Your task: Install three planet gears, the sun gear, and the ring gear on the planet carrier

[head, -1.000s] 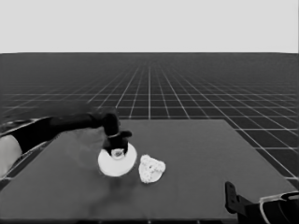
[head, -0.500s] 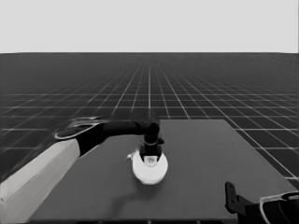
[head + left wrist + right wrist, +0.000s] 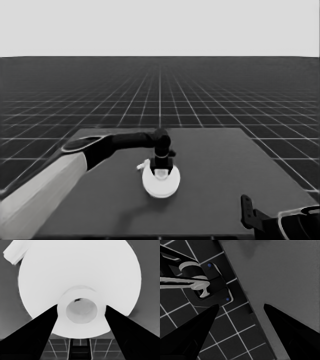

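White larger round part (image 3: 160, 183) gripped by left gripper (image 3: 161, 170) (gears hidden), table (image 3: 220, 170).

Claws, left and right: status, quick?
Left claw: shut on the larger round white part, gripping its raised centre collar.
Right claw: open, empty, parked at the table's corner.

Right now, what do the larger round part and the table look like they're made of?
Larger round part, under the left gripper: uniform matte white with no grain or glints, plausibly plastic, though a render can't confirm that. Table: flat dark grey, smooth, no texture or reflections; material left open. Right arm parked at the lower right corner.
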